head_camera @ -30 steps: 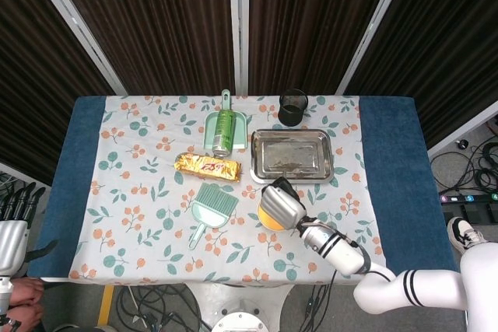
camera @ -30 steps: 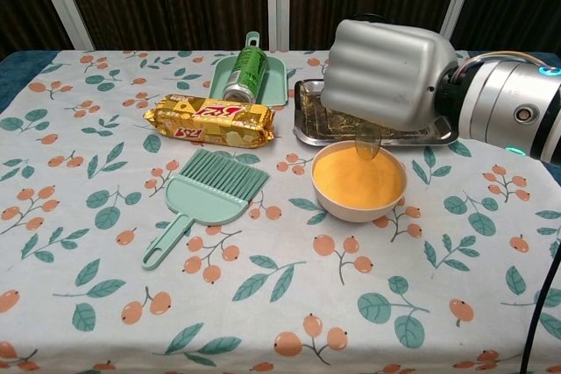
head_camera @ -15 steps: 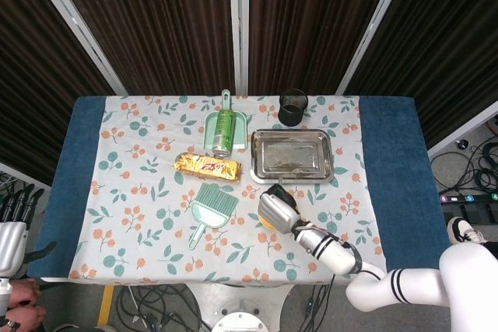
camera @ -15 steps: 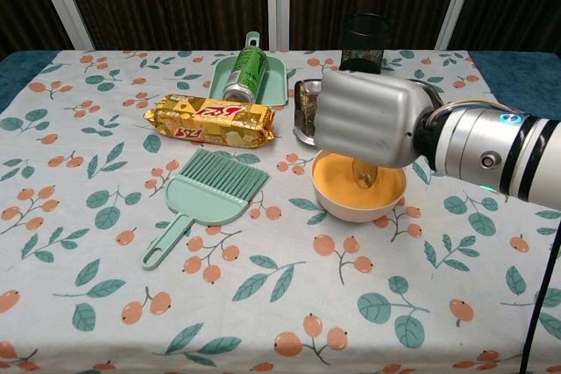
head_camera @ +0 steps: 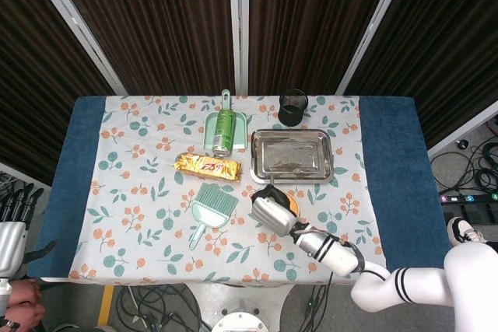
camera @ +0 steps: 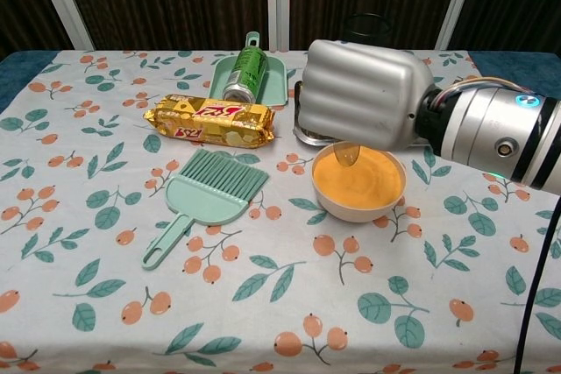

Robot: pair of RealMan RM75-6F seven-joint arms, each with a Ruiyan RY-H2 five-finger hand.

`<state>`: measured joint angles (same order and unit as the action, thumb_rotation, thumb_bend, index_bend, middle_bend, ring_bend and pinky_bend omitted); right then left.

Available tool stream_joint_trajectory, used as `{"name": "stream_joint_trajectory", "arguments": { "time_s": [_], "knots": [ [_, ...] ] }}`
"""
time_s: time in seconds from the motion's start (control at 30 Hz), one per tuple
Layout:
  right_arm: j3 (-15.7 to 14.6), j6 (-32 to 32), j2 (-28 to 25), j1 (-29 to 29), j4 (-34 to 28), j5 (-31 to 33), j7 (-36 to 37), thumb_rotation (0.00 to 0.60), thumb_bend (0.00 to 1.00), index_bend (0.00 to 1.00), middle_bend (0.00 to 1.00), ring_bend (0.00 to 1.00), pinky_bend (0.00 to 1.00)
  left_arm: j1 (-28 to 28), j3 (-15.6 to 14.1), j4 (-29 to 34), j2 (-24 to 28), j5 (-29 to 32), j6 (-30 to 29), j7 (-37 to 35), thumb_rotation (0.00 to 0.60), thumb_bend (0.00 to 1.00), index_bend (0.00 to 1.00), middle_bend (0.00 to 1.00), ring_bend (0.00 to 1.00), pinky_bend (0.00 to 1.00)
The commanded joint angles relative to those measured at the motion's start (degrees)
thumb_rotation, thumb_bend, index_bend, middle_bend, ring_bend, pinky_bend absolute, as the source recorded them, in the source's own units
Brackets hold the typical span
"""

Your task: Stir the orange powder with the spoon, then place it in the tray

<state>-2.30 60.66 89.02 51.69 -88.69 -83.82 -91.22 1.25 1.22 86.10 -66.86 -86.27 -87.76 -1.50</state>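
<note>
A white bowl [camera: 359, 203] of orange powder [camera: 364, 178] stands just in front of the metal tray [head_camera: 292, 155]. My right hand [camera: 364, 94] hovers over the bowl's back left rim, fingers curled around a spoon whose bowl [camera: 347, 155] dips just above the powder. From the head camera the right hand [head_camera: 270, 211] covers most of the bowl, with only an orange sliver [head_camera: 291, 201] showing. My left hand [head_camera: 14, 227] hangs off the table at the far left edge, fingers apart, holding nothing.
A green can [camera: 244, 73] lies in a green dustpan [camera: 276, 83]. A gold snack packet [camera: 209, 121] and a green brush [camera: 202, 196] lie left of the bowl. A black mesh cup [head_camera: 292, 106] stands behind the tray.
My right hand has shifted left across the bowl, carrying the spoon from the bowl's middle toward its back left side. The left hand has not moved.
</note>
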Motion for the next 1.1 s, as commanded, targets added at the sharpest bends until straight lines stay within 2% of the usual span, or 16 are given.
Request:
{"name": "stream_joint_trajectory", "arguments": {
  "time_s": [0.03, 0.17, 0.33, 0.6, 0.8, 0.93, 1.1],
  "knots": [
    [0.0, 1.0, 0.6, -1.2, 0.7, 0.4, -2.6, 0.600, 0.50, 0.98, 0.94, 0.96, 0.99, 0.0, 0.0, -0.1, 0.0, 0.0, 0.0, -0.1, 0.600, 0.00, 0.05, 0.05, 0.05, 0.08],
    [0.4, 1.9, 1.4, -2.6, 1.0, 1.6, -5.1, 0.600, 0.50, 1.00, 0.95, 0.97, 0.99, 0.1, 0.0, -0.2, -0.1, 0.1, 0.3, -0.1, 0.600, 0.00, 0.05, 0.05, 0.05, 0.08],
    [1.4, 1.5, 2.1, -4.0, -1.2, 8.5, -13.2, 0.600, 0.50, 1.00, 0.96, 0.99, 1.00, 0.1, 0.1, -0.1, 0.0, 0.0, 0.0, -0.1, 0.600, 0.00, 0.05, 0.05, 0.05, 0.08],
    [1.8, 0.5, 3.0, -3.2, 0.0, 8.4, -11.3, 0.600, 0.50, 1.00, 0.97, 0.99, 1.00, 0.0, 0.0, 0.1, 0.0, 0.0, 0.0, 0.1, 0.600, 0.00, 0.05, 0.05, 0.05, 0.08],
    [1.8, 0.6, 3.7, -3.5, -0.6, 13.4, -17.0, 0.600, 0.50, 1.00, 0.96, 0.99, 1.00, 0.0, 0.0, 0.0, -0.1, 0.1, 0.3, 0.1, 0.600, 0.00, 0.05, 0.05, 0.05, 0.08],
    [2.2, 1.2, 3.5, -3.3, -0.8, 13.3, -15.0, 0.600, 0.50, 1.00, 0.96, 0.99, 1.00, 0.0, 0.0, 0.0, 0.0, 0.2, 0.3, 0.1, 0.600, 0.00, 0.05, 0.05, 0.05, 0.08],
    [2.4, 1.3, 2.8, -2.8, 0.1, 9.5, -7.5, 0.600, 0.50, 1.00, 0.97, 0.99, 1.00, 0.0, 0.0, 0.2, 0.0, 0.0, 0.1, 0.3, 0.600, 0.00, 0.05, 0.05, 0.05, 0.08]
  ]
}}
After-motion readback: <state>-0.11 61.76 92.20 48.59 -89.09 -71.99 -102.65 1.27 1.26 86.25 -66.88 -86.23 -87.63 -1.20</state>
